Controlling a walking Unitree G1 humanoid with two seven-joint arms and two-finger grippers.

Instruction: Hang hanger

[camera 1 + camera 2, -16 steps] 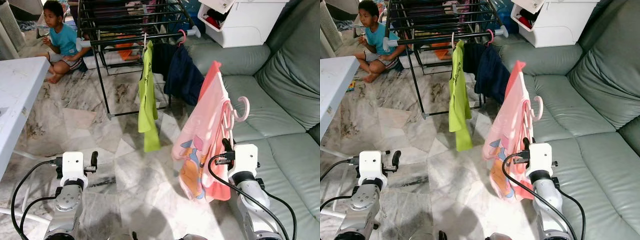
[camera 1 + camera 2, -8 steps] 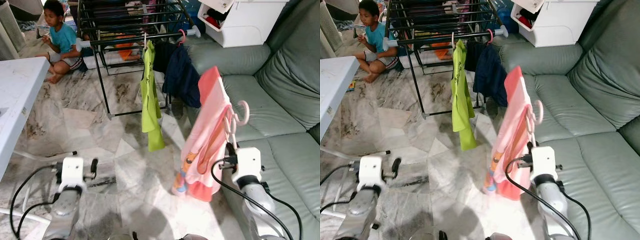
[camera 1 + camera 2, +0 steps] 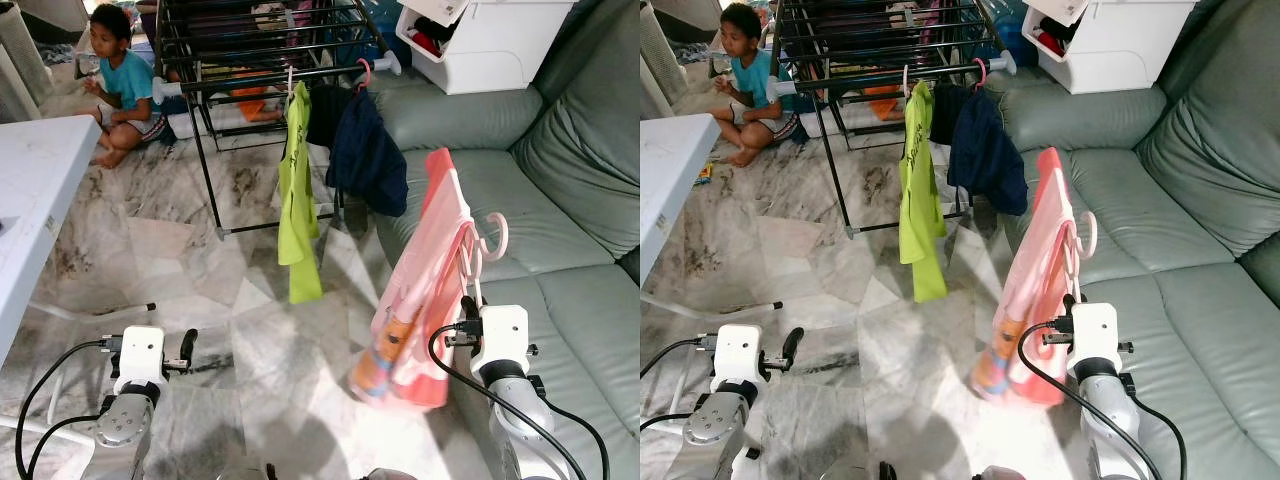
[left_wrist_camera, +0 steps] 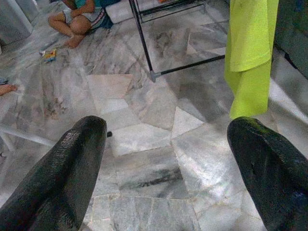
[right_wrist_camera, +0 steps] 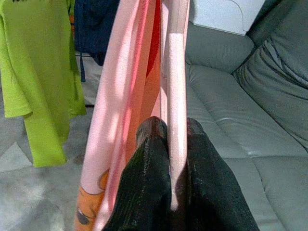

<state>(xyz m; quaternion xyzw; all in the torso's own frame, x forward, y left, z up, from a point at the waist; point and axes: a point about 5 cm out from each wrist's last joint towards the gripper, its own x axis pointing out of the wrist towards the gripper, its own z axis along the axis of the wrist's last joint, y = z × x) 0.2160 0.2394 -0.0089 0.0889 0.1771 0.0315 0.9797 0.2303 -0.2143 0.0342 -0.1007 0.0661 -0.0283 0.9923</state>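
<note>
- The left gripper is held low over the marble floor, its jaws spread wide with nothing between them.
- The right gripper is seen with its jaws pressed shut on the pink hanger, gripped on its lower bar, as the wrist view shows.
- A pink shirt is carried on the hanger, held up beside the sofa, its hook upward and well apart from the rail.
- Since a second ago, the shirt is seen to have swung: its hem is blurred and has shifted toward the sofa, and the left arm has dropped lower.
- From this a carrying step is judged to be under way; the hanging is not yet done.
- Farther on, a green shirt and a dark garment are hung from the rack.
- Free rail is left between them and the rack's end.
- A person is seated on the floor to the left of the rack.
</note>
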